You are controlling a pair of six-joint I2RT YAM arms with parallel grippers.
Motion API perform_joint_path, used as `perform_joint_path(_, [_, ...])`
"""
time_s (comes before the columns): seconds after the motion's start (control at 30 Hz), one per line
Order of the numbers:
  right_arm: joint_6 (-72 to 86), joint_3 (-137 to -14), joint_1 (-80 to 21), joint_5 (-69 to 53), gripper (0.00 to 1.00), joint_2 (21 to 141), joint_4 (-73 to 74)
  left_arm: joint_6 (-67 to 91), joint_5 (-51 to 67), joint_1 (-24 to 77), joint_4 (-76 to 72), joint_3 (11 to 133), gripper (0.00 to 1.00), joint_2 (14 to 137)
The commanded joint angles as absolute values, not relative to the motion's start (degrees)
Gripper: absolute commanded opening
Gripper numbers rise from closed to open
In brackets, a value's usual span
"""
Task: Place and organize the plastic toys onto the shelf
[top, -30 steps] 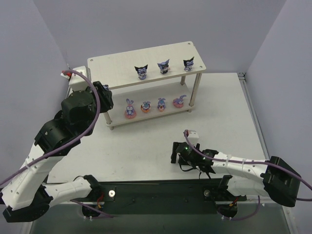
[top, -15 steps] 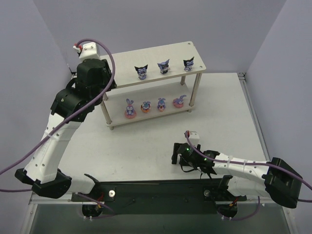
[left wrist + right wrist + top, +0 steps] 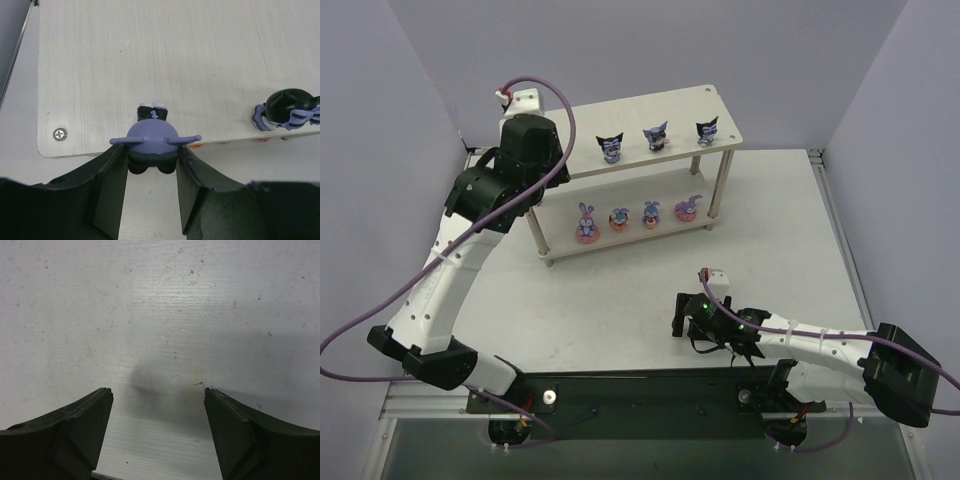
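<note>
Between the left jaws, at the left end of the shelf's (image 3: 150,55) top board, sits a dark pointed-eared figure (image 3: 152,142), clamped from both sides by the black jaws. It is at the board's edge, just right of a corner screw (image 3: 59,133); whether it touches the wood cannot be told. Farther right along the same edge stands another dark figure (image 3: 286,109), well apart from the held one.

From above, three dark figures stand in a row on the top board: one left of centre (image 3: 611,148), one in the middle (image 3: 656,137) and one towards the right end (image 3: 706,131). On the lower board four purple-blue bunnies (image 3: 618,219) line up on pink and orange bases.

The left arm (image 3: 470,230) reaches up over the shelf's left end and hides the held figure in that view. The right arm (image 3: 800,340) lies low in front of the shelf, well apart from it. The right jaws are spread wide, with only bare white tabletop (image 3: 165,315) between them.
</note>
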State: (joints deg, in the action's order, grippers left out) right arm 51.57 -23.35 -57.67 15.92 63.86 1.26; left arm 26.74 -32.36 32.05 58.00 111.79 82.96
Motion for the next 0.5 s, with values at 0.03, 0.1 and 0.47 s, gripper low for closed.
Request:
perform_joint_path(0.03, [51.68,-23.38,-57.13,16.70,0.76,62.32,1.58,28.12,-28.31,30.33,58.36,114.17,0.01,84.29])
perform_joint_path(0.1, [51.68,-23.38,-57.22,16.70,0.76,62.31,1.58,28.21,-26.64,29.71,58.36,114.78,0.01,85.25])
perform_joint_path(0.47, [51.68,-22.76,-57.22,17.31,0.76,61.26,1.67,29.00,-23.91,27.42,62.93,118.04,0.04,88.50])
